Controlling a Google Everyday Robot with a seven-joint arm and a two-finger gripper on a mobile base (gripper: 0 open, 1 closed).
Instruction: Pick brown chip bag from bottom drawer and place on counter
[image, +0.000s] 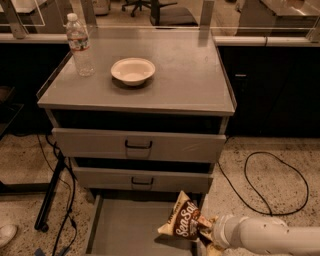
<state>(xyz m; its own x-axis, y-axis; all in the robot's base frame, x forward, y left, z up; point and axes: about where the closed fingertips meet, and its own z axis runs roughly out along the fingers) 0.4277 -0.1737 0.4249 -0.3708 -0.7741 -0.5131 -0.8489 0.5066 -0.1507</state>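
The brown chip bag (181, 221) stands tilted over the right side of the open bottom drawer (125, 230), its "Sea Salt" lettering facing me. My gripper (204, 223) comes in from the lower right on a white arm and is shut on the bag's right end, holding it just above the drawer floor. The counter (185, 75) is the grey top of the cabinet, well above the gripper.
A white bowl (132, 70) and a water bottle (80, 45) stand on the left half of the counter. Two closed upper drawers (137, 145) with black handles overhang the bottom drawer. A black cable (270, 185) loops on the floor at right; a black stand (50, 195) is at left.
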